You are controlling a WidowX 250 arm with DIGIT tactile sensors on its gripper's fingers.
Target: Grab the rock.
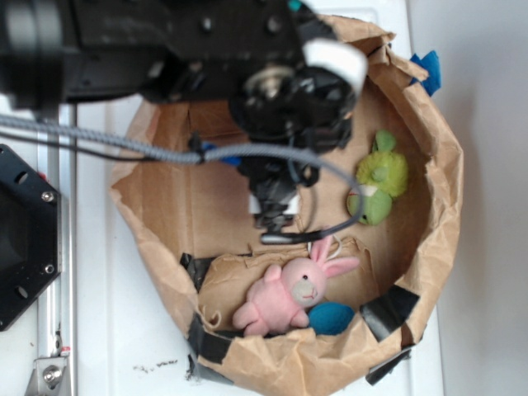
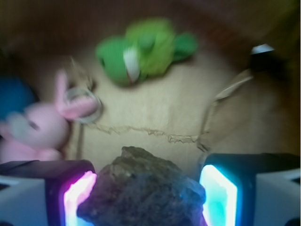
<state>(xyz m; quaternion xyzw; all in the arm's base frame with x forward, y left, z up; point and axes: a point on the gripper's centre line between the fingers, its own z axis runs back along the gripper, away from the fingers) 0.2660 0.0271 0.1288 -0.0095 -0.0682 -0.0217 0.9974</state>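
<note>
The rock [image 2: 141, 188] is a rough, lumpy brown-grey stone. In the wrist view it fills the gap between my two lit pads, the pink one [image 2: 77, 193] on the left and the cyan one [image 2: 216, 193] on the right, and it touches both. My gripper [image 2: 146, 190] is shut on it. In the exterior view my gripper [image 1: 276, 221] points down into the middle of the brown paper bag [image 1: 445, 198], above its floor. The gripper hides the rock there.
A pink bunny [image 1: 285, 297] lies at the bag's near side, with a smooth blue ball [image 1: 332, 318] beside it. A green plush toy [image 1: 381, 177] lies at the right. The bag's crumpled walls ring the gripper. A grey cable [image 1: 124, 144] crosses above.
</note>
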